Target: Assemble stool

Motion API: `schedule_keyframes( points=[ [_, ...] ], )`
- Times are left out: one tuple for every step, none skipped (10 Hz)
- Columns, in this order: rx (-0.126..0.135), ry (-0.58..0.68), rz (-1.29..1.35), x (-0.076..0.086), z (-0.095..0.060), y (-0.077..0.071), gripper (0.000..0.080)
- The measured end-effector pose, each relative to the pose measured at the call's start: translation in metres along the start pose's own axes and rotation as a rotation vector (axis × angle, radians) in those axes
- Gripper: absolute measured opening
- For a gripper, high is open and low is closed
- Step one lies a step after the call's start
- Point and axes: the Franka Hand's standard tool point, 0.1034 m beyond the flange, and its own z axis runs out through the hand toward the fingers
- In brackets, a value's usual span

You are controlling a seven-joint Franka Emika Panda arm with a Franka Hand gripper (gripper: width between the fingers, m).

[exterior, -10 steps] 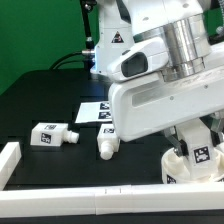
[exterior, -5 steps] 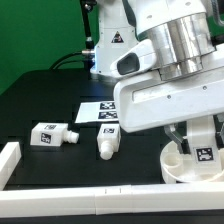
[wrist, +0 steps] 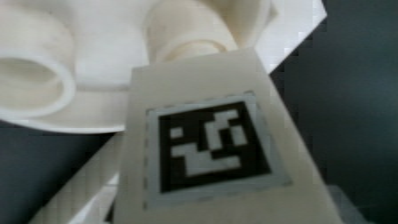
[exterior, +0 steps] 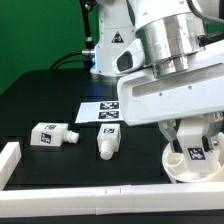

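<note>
The round white seat disc [exterior: 184, 168] lies at the exterior view's right, near the front rail. My gripper [exterior: 197, 146] is right above it, shut on a white stool leg [exterior: 197, 153] with a black-and-white tag, which stands upright in the seat. In the wrist view the held leg [wrist: 201, 140] fills the middle, its narrow end at a socket of the seat [wrist: 54, 85]. My fingers are hidden there. Two loose legs lie on the black table, one [exterior: 50, 134] at the left and one [exterior: 107, 144] in the middle.
The marker board [exterior: 100, 110] lies flat behind the middle leg. A long white rail [exterior: 90, 197] runs along the table's front, and another [exterior: 9, 160] stands at the front left. The arm's bulk hangs over the right half of the table.
My wrist has turned and shifted slightly over the seat with the leg in it. The seat has turned and shifted a little, but the two loose legs have not moved.
</note>
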Motion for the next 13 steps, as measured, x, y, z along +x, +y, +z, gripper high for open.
schedule_keyframes(
  points=[
    [0.0, 0.0, -0.025, 0.0, 0.0, 0.0, 0.0343],
    [0.0, 0.0, -0.026, 0.0, 0.0, 0.0, 0.0433],
    [0.0, 0.0, -0.03, 0.0, 0.0, 0.0, 0.0433],
    [0.0, -0.001, -0.033, -0.001, 0.0, 0.0, 0.0589],
    [-0.002, -0.011, -0.039, -0.005, 0.001, -0.003, 0.0589],
    [0.0, -0.012, -0.054, -0.006, 0.0, -0.004, 0.0637],
    [0.003, -0.007, -0.089, -0.002, -0.003, -0.005, 0.0646],
    [-0.01, -0.044, -0.202, -0.001, -0.01, -0.005, 0.0646],
    [-0.017, -0.092, -0.294, 0.0, -0.021, -0.008, 0.0646],
    [-0.027, -0.134, -0.379, -0.004, -0.025, -0.015, 0.0649],
    [-0.032, -0.151, -0.477, -0.005, -0.026, -0.018, 0.0649],
    [-0.027, -0.146, -0.536, -0.004, -0.025, -0.017, 0.0649],
    [-0.025, -0.147, -0.573, -0.004, -0.024, -0.016, 0.0649]
  ],
)
